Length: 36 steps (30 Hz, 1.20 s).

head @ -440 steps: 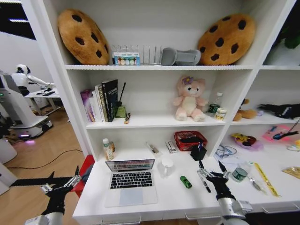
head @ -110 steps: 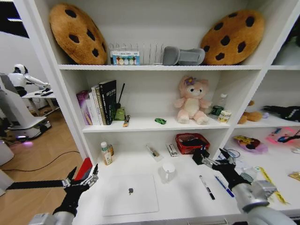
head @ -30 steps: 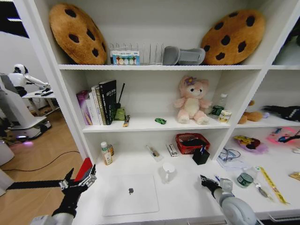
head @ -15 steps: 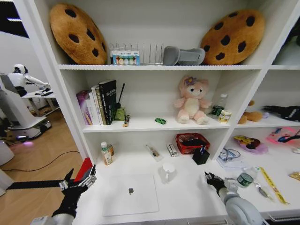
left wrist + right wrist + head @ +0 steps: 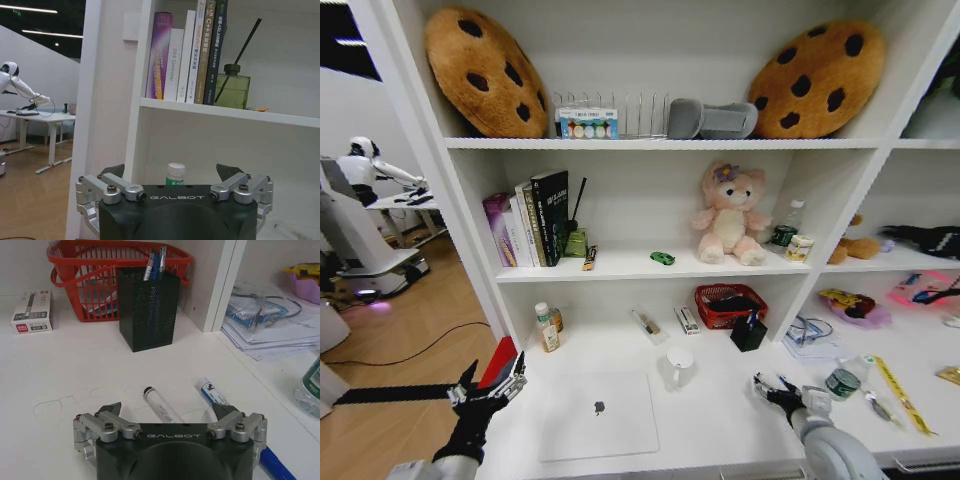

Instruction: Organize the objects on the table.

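— Two pens lie on the table [image 5: 720, 420], yes?

— Yes. In the right wrist view a black pen [image 5: 161, 406] with a white barrel and a blue pen [image 5: 212, 393] lie side by side on the white top, just in front of the right gripper [image 5: 167, 415]. The gripper is low over them, and its jaws are spread wide; one fingertip is on each side of the black pen. It holds nothing.

— And in the head view, where is this gripper?

— The right gripper [image 5: 776, 389] is at the front right part of the table, near a small round tin [image 5: 839, 383]. Behind it stands a black mesh pen cup [image 5: 749, 332] with some pens inside, just beside a red basket [image 5: 727, 302].

— What about the laptop?

— The silver laptop [image 5: 598, 414] is closed and lies flat on the table, at the front left. A white mug [image 5: 678, 366] stands just beside its right back corner. The green toy car [image 5: 663, 258] sits on the shelf above, left of the pink plush [image 5: 728, 214]. The yellow ruler [image 5: 897, 393] lies at the far right of the table.

— And the other arm?

— The left gripper [image 5: 485, 388] hangs off the left edge of the table, apart from all the objects. Its jaws are also spread, with nothing between them. In the left wrist view the left gripper [image 5: 175, 172] faces the bookshelf, and a small bottle with a white cap [image 5: 175, 173] is visible beyond it.
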{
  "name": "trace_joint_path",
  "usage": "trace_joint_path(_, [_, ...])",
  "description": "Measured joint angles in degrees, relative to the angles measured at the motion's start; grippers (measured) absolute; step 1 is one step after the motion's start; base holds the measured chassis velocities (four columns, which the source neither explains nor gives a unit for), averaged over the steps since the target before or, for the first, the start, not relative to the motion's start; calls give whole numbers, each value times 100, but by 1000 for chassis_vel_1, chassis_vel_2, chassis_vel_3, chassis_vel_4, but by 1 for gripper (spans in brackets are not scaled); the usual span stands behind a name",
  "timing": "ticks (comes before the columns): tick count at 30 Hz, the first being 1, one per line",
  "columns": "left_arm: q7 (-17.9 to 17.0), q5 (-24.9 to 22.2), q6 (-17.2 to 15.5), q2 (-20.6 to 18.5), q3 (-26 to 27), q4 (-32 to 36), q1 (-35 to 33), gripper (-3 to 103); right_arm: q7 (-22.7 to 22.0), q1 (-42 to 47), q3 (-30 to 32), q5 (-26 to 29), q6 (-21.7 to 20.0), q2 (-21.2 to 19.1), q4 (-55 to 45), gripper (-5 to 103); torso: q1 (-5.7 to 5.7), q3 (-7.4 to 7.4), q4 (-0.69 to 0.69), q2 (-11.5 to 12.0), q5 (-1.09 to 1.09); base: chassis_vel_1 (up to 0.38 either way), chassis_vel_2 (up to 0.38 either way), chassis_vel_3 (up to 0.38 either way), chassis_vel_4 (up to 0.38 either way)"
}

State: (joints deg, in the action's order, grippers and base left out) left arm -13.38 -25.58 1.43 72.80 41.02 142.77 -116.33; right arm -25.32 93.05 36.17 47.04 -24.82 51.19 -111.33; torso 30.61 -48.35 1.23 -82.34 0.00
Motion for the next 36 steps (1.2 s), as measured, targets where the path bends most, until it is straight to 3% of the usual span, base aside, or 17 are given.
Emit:
trace_joint_path(9, [-22,-8,2,22,25,35,-13,100,58,-167,-207,-25,-41,-21,72,79,0,0,0,0,-1,0,0,0,0])
trace_joint_path(15, [-26,-9,12,30,28,35,-2,100,49,-188,-234,12,-63,-47,39,52,0,0,0,0,-1,0,0,0,0])
trace_joint_path(16, [-26,-9,12,30,28,35,-2,100,49,-188,-234,12,-63,-47,39,52,0,0,0,0,-1,0,0,0,0])
trace_joint_path(19, [-30,-16,17,13,38,24,10,100,32,-168,-232,18,-69,-48,32,35,0,0,0,-1,-1,0,0,0,0])
trace_joint_path(20, [-30,-16,17,13,38,24,10,100,32,-168,-232,18,-69,-48,32,35,0,0,0,-1,-1,0,0,0,0])
trace_joint_path(22, [-30,-16,28,16,30,12,10,100,26,-142,-226,18,-72,-38,11,25,0,0,0,0,0,0,0,0,0])
trace_joint_path(24, [-30,-15,32,19,23,7,10,100,23,-132,-223,18,-75,-34,-1,25,0,0,0,0,0,0,0,0,0])
trace_joint_path(25, [-30,-13,38,19,16,5,10,100,20,-125,-218,24,-84,-32,-24,14,0,0,1,-1,0,0,0,0,0])
trace_joint_path(33, [-30,-15,56,-8,40,4,8,100,27,-127,-179,58,-85,-42,-110,11,0,0,1,0,1,0,0,0,0])
trace_joint_path(36, [-30,-16,65,-6,40,4,5,100,102,-123,-127,-75,125,-40,-178,11,0,0,1,0,1,0,0,0,0])
